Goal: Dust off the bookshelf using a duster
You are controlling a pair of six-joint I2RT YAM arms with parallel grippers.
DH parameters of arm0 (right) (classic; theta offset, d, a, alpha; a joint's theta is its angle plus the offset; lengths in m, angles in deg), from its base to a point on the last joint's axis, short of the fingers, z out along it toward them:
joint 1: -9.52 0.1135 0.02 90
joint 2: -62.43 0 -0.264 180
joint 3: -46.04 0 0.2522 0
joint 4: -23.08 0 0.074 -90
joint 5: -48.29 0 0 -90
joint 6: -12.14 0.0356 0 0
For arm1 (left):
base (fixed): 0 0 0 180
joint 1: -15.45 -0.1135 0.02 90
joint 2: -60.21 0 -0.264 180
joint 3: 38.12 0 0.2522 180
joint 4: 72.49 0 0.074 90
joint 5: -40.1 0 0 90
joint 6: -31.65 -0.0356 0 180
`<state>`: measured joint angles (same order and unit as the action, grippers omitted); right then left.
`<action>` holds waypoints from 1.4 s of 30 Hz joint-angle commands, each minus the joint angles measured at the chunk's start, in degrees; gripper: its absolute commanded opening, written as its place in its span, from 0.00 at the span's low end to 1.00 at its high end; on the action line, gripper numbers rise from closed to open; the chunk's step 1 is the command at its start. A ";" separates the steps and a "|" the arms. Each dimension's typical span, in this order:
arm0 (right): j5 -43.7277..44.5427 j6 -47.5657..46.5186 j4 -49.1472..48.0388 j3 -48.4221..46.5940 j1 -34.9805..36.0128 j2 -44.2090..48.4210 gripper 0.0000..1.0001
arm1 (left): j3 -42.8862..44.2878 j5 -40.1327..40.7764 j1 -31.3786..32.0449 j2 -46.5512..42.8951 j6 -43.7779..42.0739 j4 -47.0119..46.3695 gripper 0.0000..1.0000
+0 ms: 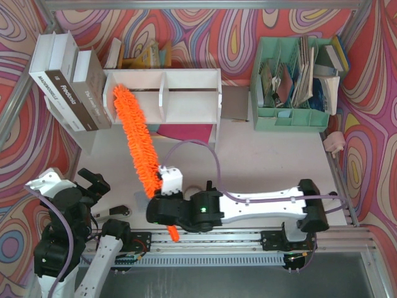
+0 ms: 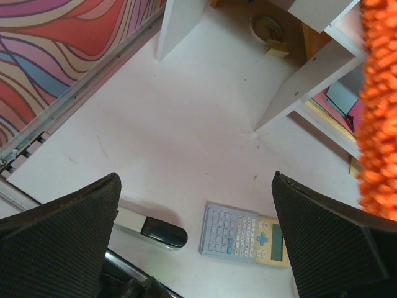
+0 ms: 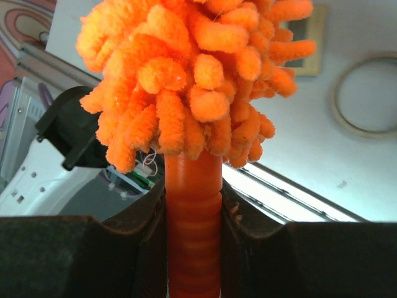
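Right pincer (image 1: 160, 198) is clamped on the duster (image 1: 136, 139) by its orange ribbed handle. The right wrist view shows both fingers (image 3: 260, 248) tight against the handle, with the fluffy head (image 3: 186, 81) starting just above them. The handle butt sticks out on the near side of the pincer.

The duster runs diagonally from the pincer, far and left, up to the bookshelf (image 1: 164, 93). Its far tip sits over the shelf's left end, in front of the left compartment. Can't tell from the top view if the fibres are pressing on the wood or just overlapping it.

The bookshelf stands at the far side of the counter (image 1: 260, 155), left of centre, with its central divider visible. Big white and brown books (image 1: 68, 87) lean against its left side. A mint-green organizer (image 1: 291, 81) stuffed with papers is well apart to the right.

Left pincer (image 1: 93, 183) is spread wide and holding nothing, parked near-left and above the counter. Its wrist view looks down between the fingers (image 2: 62, 236) at a calculator (image 2: 245, 234) lying flat. A black-tipped white object (image 2: 162, 231) sits just left of the calculator. The shelf legs (image 2: 310, 74) are farther off, and the orange duster fibres (image 2: 378, 112) hang along the right edge of that view.
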<state>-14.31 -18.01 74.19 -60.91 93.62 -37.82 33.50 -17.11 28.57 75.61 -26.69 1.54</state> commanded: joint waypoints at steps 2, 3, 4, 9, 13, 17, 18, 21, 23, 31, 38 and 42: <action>7.11 10.59 7.01 8.51 0.36 11.60 0.00 | -0.91 -0.22 -0.38 -0.68 -0.90 -0.77 0.98; 7.66 11.85 7.71 9.31 0.36 12.77 0.00 | -0.91 -0.28 -0.38 -0.58 -0.90 -0.77 0.99; 8.14 13.04 8.55 10.56 0.45 13.66 0.00 | -0.91 -0.30 -0.38 -0.55 -0.90 -0.76 0.98; 7.53 8.89 3.40 9.85 0.64 12.64 0.00 | -0.83 -0.08 -0.38 -0.57 -0.83 -0.68 0.98; 2.81 -0.08 -4.35 4.47 0.89 7.23 0.00 | -0.83 0.05 -0.38 -0.72 -0.72 -0.59 0.98; -1.04 -3.99 -6.76 0.53 1.32 2.57 0.00 | -0.83 0.16 -0.38 -0.88 -0.73 -0.50 0.98; -1.28 -4.18 -6.69 0.17 1.33 2.06 0.00 | -0.83 0.10 -0.38 -1.08 -0.72 -0.63 0.98; 1.36 -1.99 -4.27 1.03 1.40 2.78 0.00 | -0.91 0.03 -0.38 -1.24 -0.82 -0.68 0.98; 4.74 1.75 -2.73 4.38 1.39 5.77 0.00 | -0.97 -0.25 -0.38 -1.10 -0.95 -0.80 0.98; 13.80 14.43 3.22 14.78 1.51 16.89 0.00 | -0.91 -1.00 -0.38 0.20 -1.16 -0.97 0.98; 11.69 5.36 -2.86 9.16 2.63 12.31 0.00 | -0.90 -0.46 -0.38 -0.07 -0.99 -0.74 0.98; 15.90 5.93 -0.18 6.01 4.61 10.39 0.00 | -0.78 -0.37 -0.38 -0.03 -0.96 -0.60 0.98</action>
<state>-5.98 -11.06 74.36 -51.27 96.39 -26.96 33.44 -17.52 28.57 75.33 -26.72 1.50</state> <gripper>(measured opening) 0.336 0.984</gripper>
